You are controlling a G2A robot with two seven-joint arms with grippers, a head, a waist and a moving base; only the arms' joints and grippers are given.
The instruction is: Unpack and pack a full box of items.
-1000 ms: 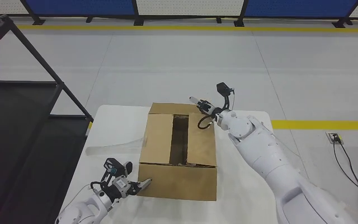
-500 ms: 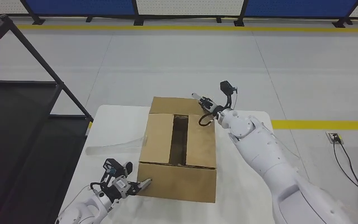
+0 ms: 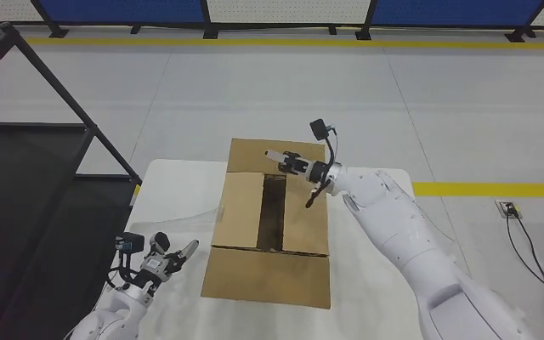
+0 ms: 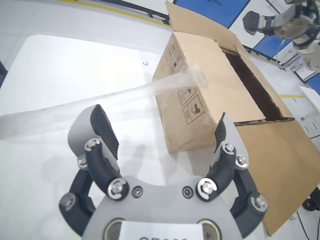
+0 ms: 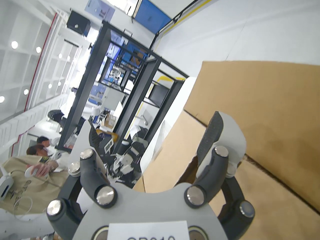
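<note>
The brown box sits in the middle of the white table. There is a wide bare patch of table on the left side of the box and another on the right side. Two top flaps lie almost flat, with a long dark gap between them. The flap at the far end stands up a bit, and the flap at the near end lies out flat toward the robot. A see-through strip of tape is stuck to the left side of the box and stretches away across the bare table. The left gripper is low over the table by the near left corner of the box, a little apart from it, and it points at the box. Its fingers are spread wide with nothing in them. The right gripper is up over the far end of the box, just past the end of the dark gap, and it points across to the left. Its fingers are spread too and hold nothing. One finger is very close to the cardboard edge, but I cannot tell if it touches.
</note>
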